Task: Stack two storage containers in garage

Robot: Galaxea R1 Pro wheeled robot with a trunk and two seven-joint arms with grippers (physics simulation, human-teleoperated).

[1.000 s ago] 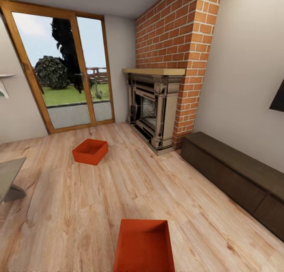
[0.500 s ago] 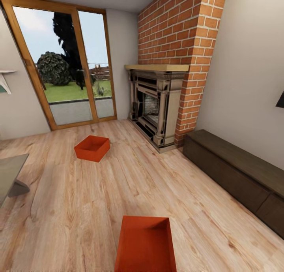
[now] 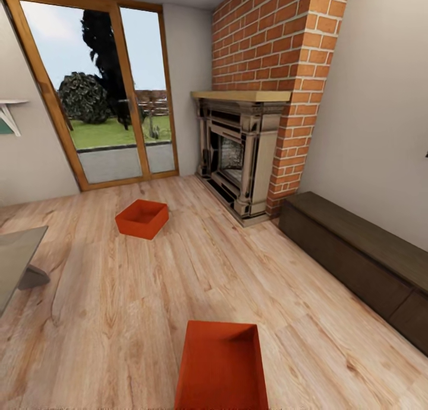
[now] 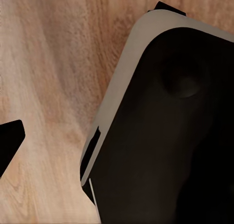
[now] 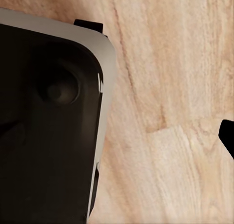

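While both bins sat on living-room planks, near bin [image 3: 221,368] dead ahead, far bin [image 3: 142,218] by glass doors [image 3: 101,94] | finger state: couldn't tell, nothing near them | likely light, stiff, thin-walled; grab opposite rims

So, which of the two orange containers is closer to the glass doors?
The far storage container, turned at an angle near the glass doors. The other container lies at the head view's lower edge, nearest the robot.
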